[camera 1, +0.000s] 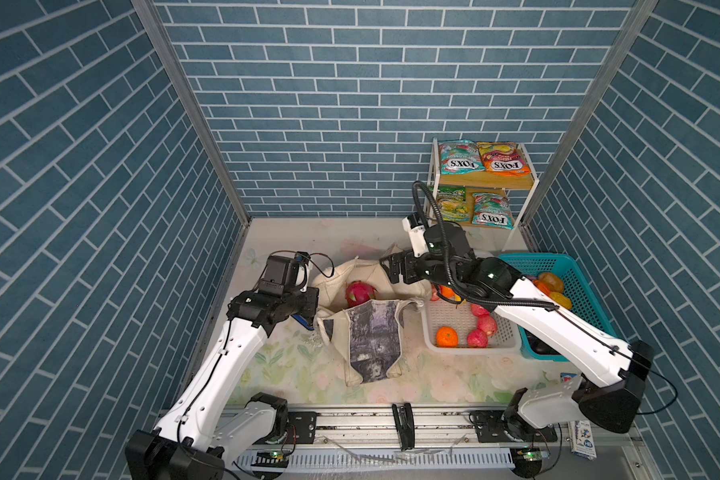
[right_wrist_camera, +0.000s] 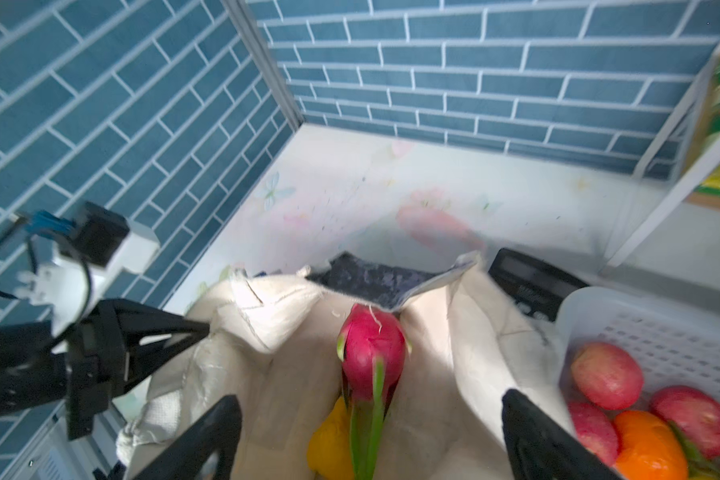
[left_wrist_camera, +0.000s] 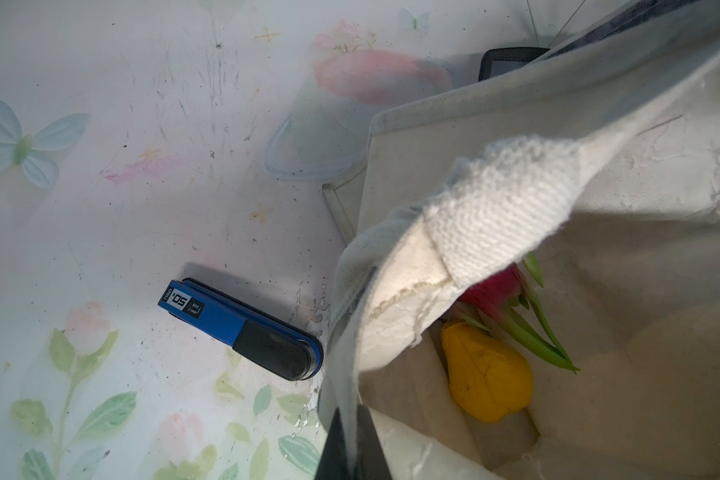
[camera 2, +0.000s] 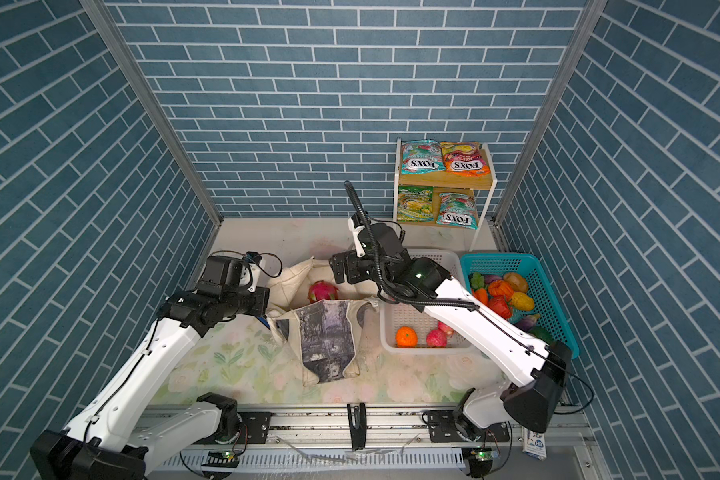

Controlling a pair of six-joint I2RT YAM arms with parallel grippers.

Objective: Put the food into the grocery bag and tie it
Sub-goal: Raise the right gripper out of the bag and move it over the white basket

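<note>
The cream grocery bag [camera 1: 374, 332] [camera 2: 324, 332] stands open at mid-table, its grey print panel facing front. Inside it lie a pink dragon fruit [camera 1: 360, 293] [camera 2: 323, 292] [right_wrist_camera: 373, 353] and a yellow fruit [left_wrist_camera: 489, 372]. My left gripper [left_wrist_camera: 352, 449] is shut on the bag's left rim [left_wrist_camera: 391, 282] and holds it up. Over the bag's far right side, my right gripper [camera 1: 391, 270] [right_wrist_camera: 371, 399] stands wide open with nothing between its fingers, and the dragon fruit lies below it. More food waits: apples [camera 1: 487, 324], an orange [camera 1: 447, 336] and FOX'S packets [camera 1: 481, 160].
A white basket [camera 1: 472, 350] sits just right of the bag, and a teal basket [camera 1: 574, 270] of vegetables beyond it. The packets lie on a shelf [camera 1: 487, 183] at the back right. A blue stapler [left_wrist_camera: 242, 328] lies left of the bag, a black calculator [right_wrist_camera: 533, 286] behind it.
</note>
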